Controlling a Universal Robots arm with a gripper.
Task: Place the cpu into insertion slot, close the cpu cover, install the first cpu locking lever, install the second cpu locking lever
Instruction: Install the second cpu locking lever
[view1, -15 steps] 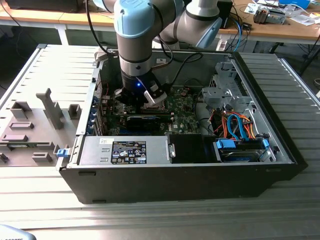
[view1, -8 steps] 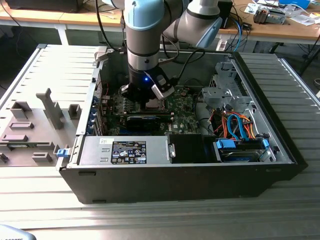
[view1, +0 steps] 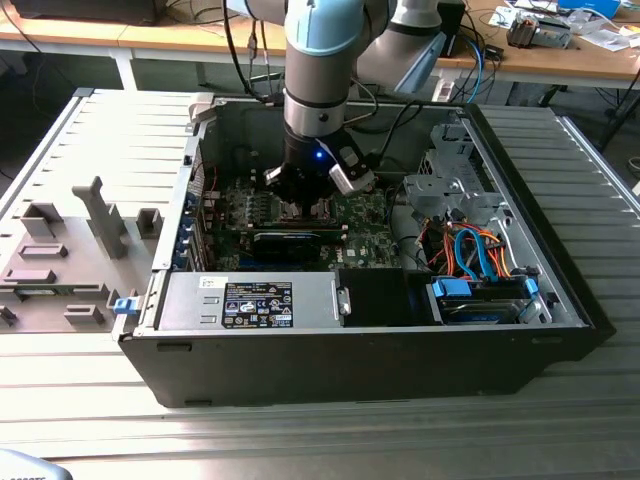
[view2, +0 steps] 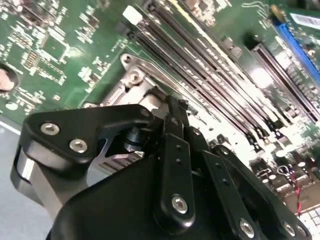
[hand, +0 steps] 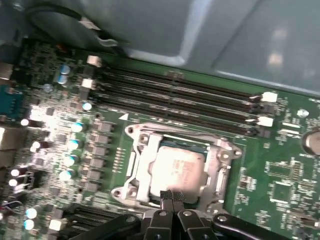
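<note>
Started at the exterior view's left, well apart from the insertion slot (hand: 131, 132): noted a grey fixture plate (view1: 60, 262) with upright blocks beside the computer case (view1: 400, 352). Moved inward to the green board on the case floor, and found the gripper (view1: 310, 203) lowered straight over the slot, just behind the long black card (view1: 290, 240).

Checked the first wrist view next. Saw the cpu (hand: 180, 169) lying flat inside the slot, dull silver top up, so judged the placing step done. Made out the cpu cover (hand: 145, 167) lying down around the chip rather than standing open, and took that step as done or nearly so. Could not tell whether either locking lever was hooked under its catch; judged both lever steps as probably unfinished.

Found the gripper (hand: 172, 196) clenched, fingertips pressed together with nothing visible between them, tips at the near edge of the cover and chip, touching or almost touching.

Finished at the exterior view's right, well apart from the slot: noted orange and blue cables (view1: 470, 250) by the drive bay.
</note>
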